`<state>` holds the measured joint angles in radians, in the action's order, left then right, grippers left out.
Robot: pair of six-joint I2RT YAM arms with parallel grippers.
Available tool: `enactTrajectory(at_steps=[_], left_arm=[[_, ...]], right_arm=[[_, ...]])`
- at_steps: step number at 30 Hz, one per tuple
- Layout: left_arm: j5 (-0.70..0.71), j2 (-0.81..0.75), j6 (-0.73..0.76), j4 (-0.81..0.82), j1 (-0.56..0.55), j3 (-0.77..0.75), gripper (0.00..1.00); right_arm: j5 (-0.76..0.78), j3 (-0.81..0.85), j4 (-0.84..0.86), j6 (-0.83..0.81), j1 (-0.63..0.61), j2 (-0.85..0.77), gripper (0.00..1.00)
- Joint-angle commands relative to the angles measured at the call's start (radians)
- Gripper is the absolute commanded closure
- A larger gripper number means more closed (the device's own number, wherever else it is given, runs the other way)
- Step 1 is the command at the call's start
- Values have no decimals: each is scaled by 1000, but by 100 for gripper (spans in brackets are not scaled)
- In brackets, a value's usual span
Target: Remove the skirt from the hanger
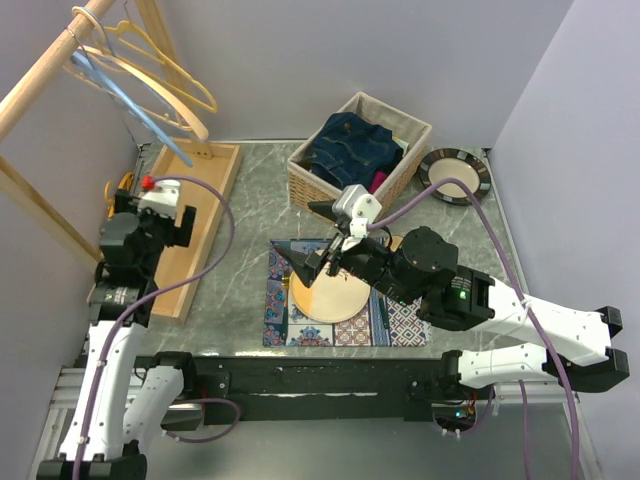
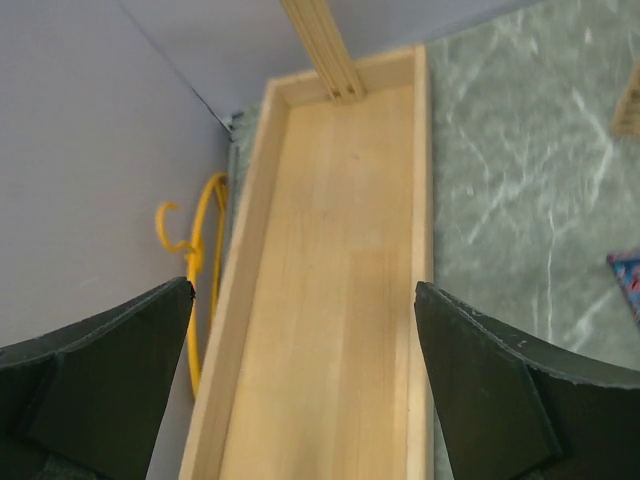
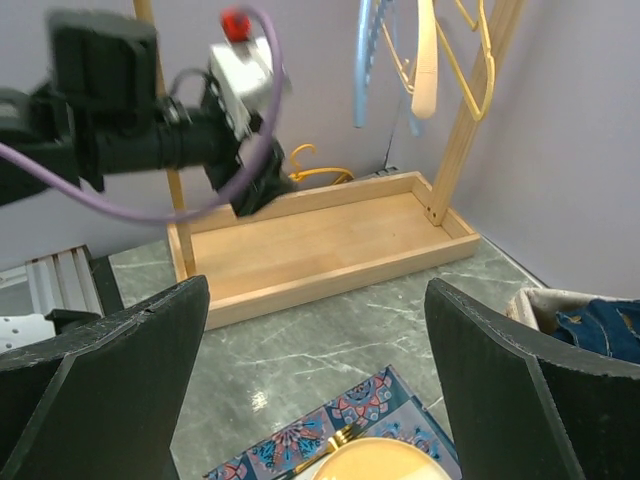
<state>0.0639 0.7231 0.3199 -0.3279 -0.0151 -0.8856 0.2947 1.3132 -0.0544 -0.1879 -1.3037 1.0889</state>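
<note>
The skirt (image 1: pixel 352 148) is a folded blue denim piece lying in the wicker basket (image 1: pixel 304 183); its edge shows in the right wrist view (image 3: pixel 606 326). A yellow hanger (image 1: pixel 119 190) lies between the wooden rack tray (image 1: pixel 203 222) and the left wall, also seen from the left wrist (image 2: pixel 196 290). My left gripper (image 1: pixel 172 226) hangs open over the tray (image 2: pixel 330 250), nothing between its jaws (image 2: pixel 305 385). My right gripper (image 1: pixel 312 240) is open and empty above the patterned mat (image 3: pixel 315 385).
Blue (image 1: pixel 122 98) and cream (image 1: pixel 168 78) hangers hang from the wooden rail at the back left. A round tan plate (image 1: pixel 330 297) sits on the patterned mat (image 1: pixel 285 328). A dark-rimmed bowl (image 1: pixel 455 172) stands right of the basket.
</note>
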Motion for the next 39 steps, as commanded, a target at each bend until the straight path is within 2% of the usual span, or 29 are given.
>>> enactTrajectory(at_steps=[1,4,6,8,9,11,14,18,20,22,23,25,26,29,35,36,39], left_arm=[[89,67,108,90,-90,103,1],[169,117,130,102,-140,143,2],[197,156,151,172,-141,184,4],[299,261,163,235,-141,209,12],[360,307,179,318,-141,211,13],[505,450,195,365,-141,176,13],[666,628,270,568,-131,149,18],[758,860,326,743,-77,62,24],[833,999,404,921,-59,18,24],[869,1141,522,1044,-31,-37,26],[884,1182,560,1149,-23,-53,28],[890,1267,662,1258,-3,-88,33],[880,1289,677,1277,3,-105,33],[855,1360,627,1186,47,-219,34],[915,1467,886,1541,79,-286,32],[913,1469,880,1555,84,-288,31],[900,1464,745,1419,115,-308,30]], right_arm=[[3,-20,47,10,4,-49,5],[-9,-52,76,18,4,-90,5],[-14,-63,94,24,4,-116,5],[-14,-68,102,22,4,-138,5],[-11,-65,102,19,4,-144,5],[9,-72,113,13,3,-174,5],[47,-152,190,-1,4,-260,5],[83,-274,287,-31,6,-383,5],[96,-299,327,-60,7,-443,5],[119,-327,366,-84,9,-489,5],[126,-333,373,-94,9,-501,5],[112,-353,389,-104,9,-533,6],[100,-361,389,-102,9,-543,6],[41,-355,341,-104,9,-552,6],[79,-332,300,-131,11,-523,6],[83,-330,300,-131,9,-521,6],[58,-318,278,-113,8,-520,6]])
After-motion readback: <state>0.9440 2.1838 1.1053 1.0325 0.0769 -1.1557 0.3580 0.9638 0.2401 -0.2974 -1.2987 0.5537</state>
